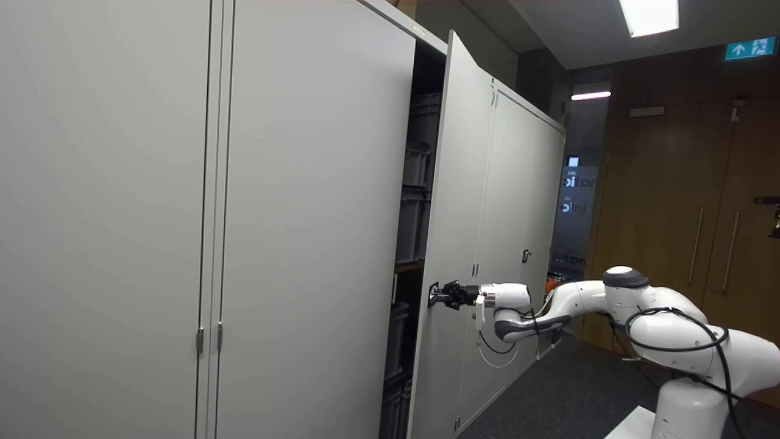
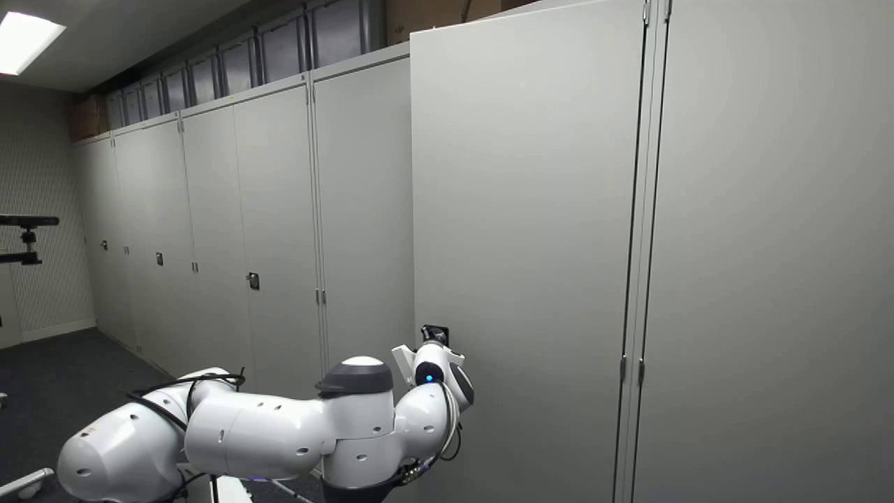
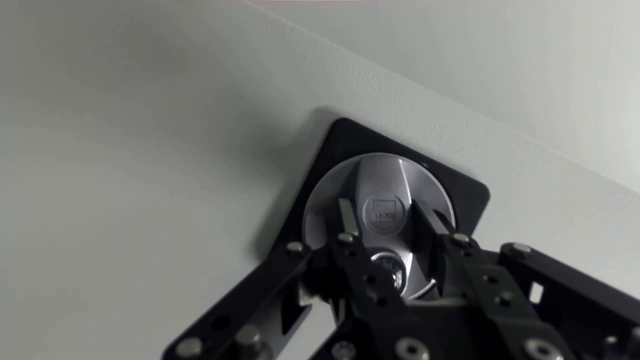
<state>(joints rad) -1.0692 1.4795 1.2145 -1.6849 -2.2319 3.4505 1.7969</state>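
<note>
Gripper [image 3: 387, 220] part closed, only a narrow gap between its fingers [image 3: 348, 220]; that gap taken up by the raised grey bar of the door handle [image 3: 382, 180], one finger against each side, handle held. Round metal lock [image 3: 392, 272] in the bar, partly hidden by the gripper. Square black plate [image 3: 350, 135] behind the handle, fixed just in from the free edge of the cabinet door [image 1: 454, 183] and well below its top corner. Door ajar. In the opening, grey crates [image 1: 416, 164] stacked in the dark, a brown shelf edge [image 1: 408, 266] among them. White arm [image 1: 664, 323] bent, its wrist pointing at the door. Farther along the cabinets [image 2: 276, 161], a second handle [image 1: 526, 255] on a closed door [image 1: 546, 183]. In an exterior view, a row of plastic bins [image 2: 283, 52] along the cabinets' top edge, a cardboard box [image 2: 440, 17] next in line. Past the arm, wooden double doors [image 1: 670, 183], green exit sign [image 1: 749, 49] above
</note>
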